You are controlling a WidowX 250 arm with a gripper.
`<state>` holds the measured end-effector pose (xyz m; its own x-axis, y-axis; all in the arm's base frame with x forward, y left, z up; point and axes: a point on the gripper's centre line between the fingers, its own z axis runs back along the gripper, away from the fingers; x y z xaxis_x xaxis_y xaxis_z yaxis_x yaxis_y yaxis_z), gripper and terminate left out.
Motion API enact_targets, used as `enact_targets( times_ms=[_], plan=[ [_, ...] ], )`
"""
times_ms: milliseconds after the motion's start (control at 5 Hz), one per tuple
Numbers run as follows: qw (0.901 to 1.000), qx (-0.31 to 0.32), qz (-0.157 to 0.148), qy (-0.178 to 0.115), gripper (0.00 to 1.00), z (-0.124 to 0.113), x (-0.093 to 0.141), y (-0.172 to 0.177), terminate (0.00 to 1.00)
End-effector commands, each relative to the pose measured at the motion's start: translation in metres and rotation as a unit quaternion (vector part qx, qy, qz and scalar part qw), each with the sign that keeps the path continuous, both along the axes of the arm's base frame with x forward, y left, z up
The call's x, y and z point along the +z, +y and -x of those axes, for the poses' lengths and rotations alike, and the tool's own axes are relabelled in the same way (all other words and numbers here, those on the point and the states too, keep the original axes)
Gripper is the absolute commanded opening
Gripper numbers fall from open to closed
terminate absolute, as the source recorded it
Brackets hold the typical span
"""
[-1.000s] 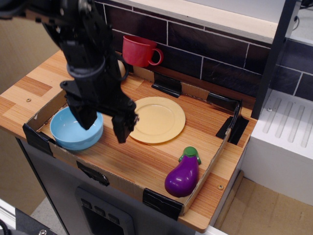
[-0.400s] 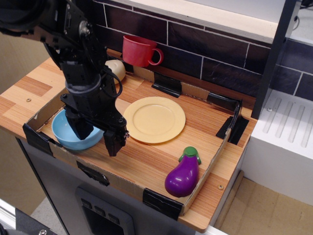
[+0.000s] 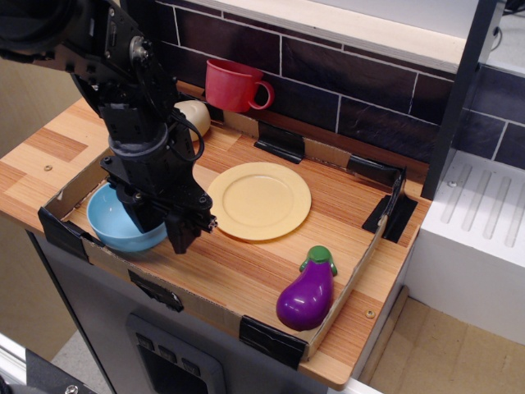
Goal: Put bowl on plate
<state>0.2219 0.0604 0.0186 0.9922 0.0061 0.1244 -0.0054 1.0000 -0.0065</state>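
The light blue bowl [image 3: 111,222] sits at the front left corner of the cardboard tray, with its right half hidden by the arm. My gripper [image 3: 164,230] is down over the bowl's right rim, one finger inside the bowl and the other outside, with the jaws drawn close onto the rim. The pale yellow plate [image 3: 259,199] lies flat just to the right of the bowl, and nothing is on it. The bowl rests on the tray floor.
A red handled cup [image 3: 232,84] stands at the back by the dark tiled wall. A cream object [image 3: 196,115] sits behind the arm. A purple toy eggplant [image 3: 305,295] lies at the front right. Low cardboard walls [image 3: 361,271] ring the work area.
The gripper moved left and down from over the plate's edge to the bowl's right rim. Its fingers have drawn closer together around the rim. The bowl and the plate have not moved.
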Motion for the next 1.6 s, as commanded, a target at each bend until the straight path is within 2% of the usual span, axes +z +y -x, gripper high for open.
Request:
enact_targets(
  times_ms=[0,200,400,600,800,1000,1200,1400],
  plan=[
    [0.9993,0.027,-0.017,-0.020,0.00,-0.008,0.009,0.004,0.00],
    [0.9987,0.038,-0.015,-0.029,0.00,-0.013,0.020,-0.003,0.00],
    [0.9978,0.054,0.000,-0.038,0.00,-0.025,0.041,-0.024,0.00],
    [0.9974,0.063,0.014,-0.032,0.00,-0.045,0.053,-0.049,0.00],
    [0.9978,0.057,0.017,-0.031,0.00,-0.069,0.053,-0.078,0.00],
    [0.9979,0.051,0.005,-0.039,0.00,-0.094,0.044,-0.091,0.00],
    [0.9976,0.058,-0.001,-0.037,0.00,-0.102,0.036,-0.085,0.00],
    [0.9976,0.055,-0.013,-0.041,0.00,-0.098,0.030,-0.080,0.00]
  ],
)
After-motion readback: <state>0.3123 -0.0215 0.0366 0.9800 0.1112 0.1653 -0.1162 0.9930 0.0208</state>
